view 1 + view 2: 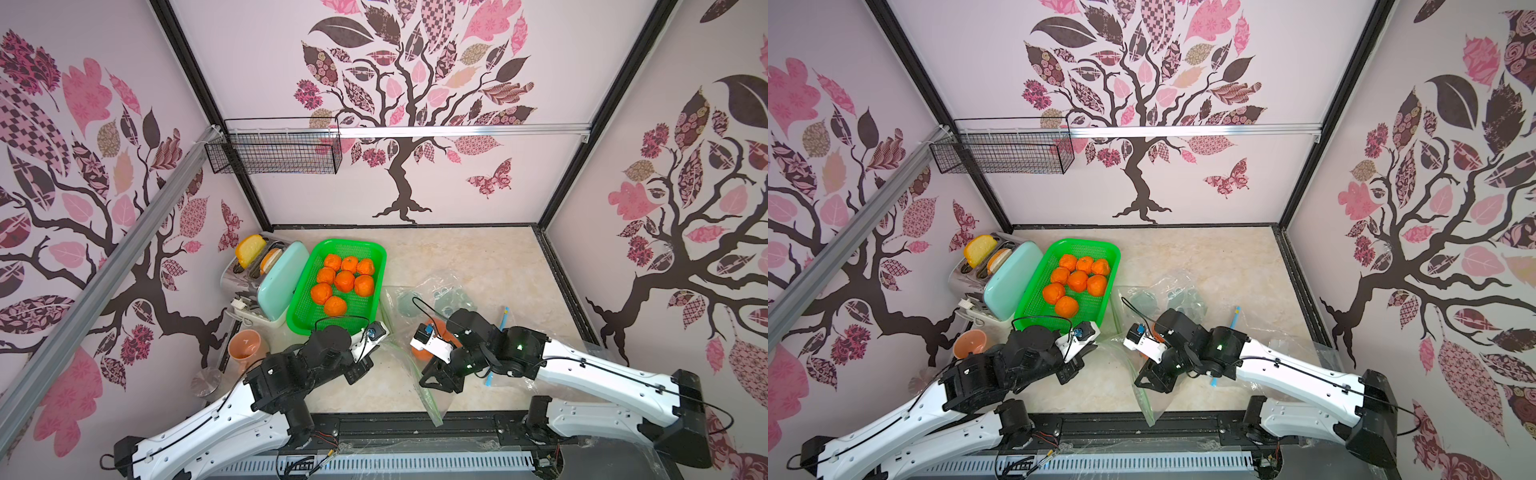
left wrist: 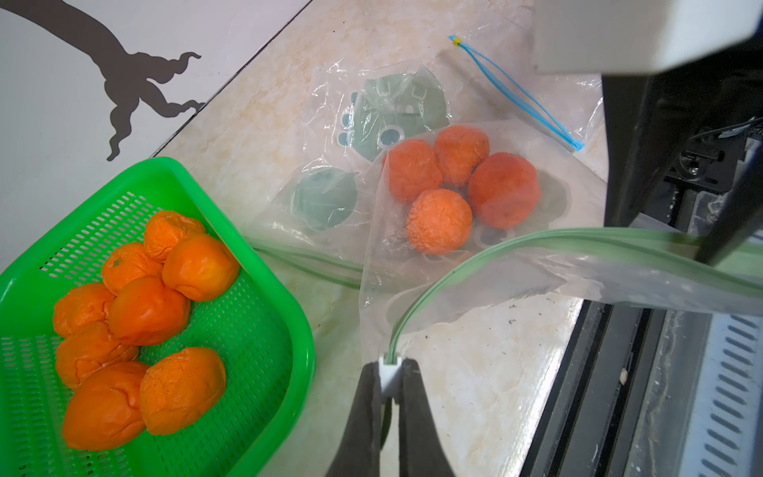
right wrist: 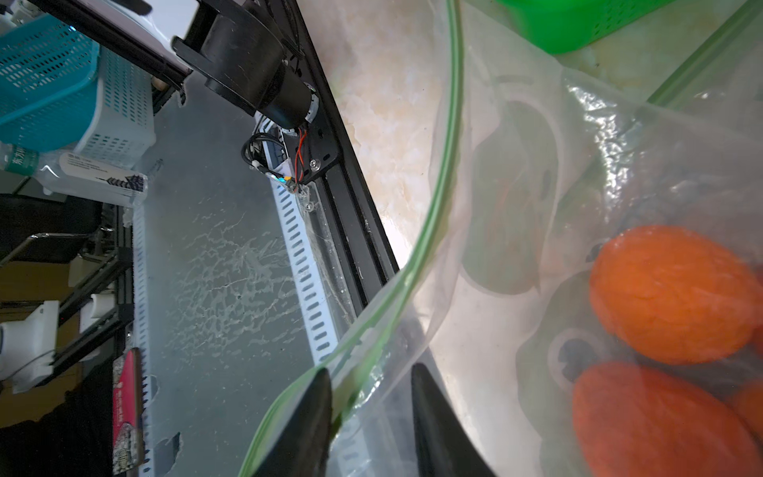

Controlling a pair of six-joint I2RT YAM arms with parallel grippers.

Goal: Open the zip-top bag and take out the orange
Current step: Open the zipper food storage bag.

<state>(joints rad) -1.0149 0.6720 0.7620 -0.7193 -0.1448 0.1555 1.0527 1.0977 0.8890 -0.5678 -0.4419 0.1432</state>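
Zip-top bag [image 2: 475, 297]: clear plastic, green-zipped, opening underway.
Left gripper [image 2: 390, 382]: clamped on white slider [image 2: 390, 367].
Right gripper [image 3: 371, 413]: narrow gap, straddling rim [image 3: 438, 198].
Next: probably pinch rim, pull apart.

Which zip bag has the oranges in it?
The green-zip bag whose white slider the left end effector pinches; four oranges inside. The blue-zip bag shows none.
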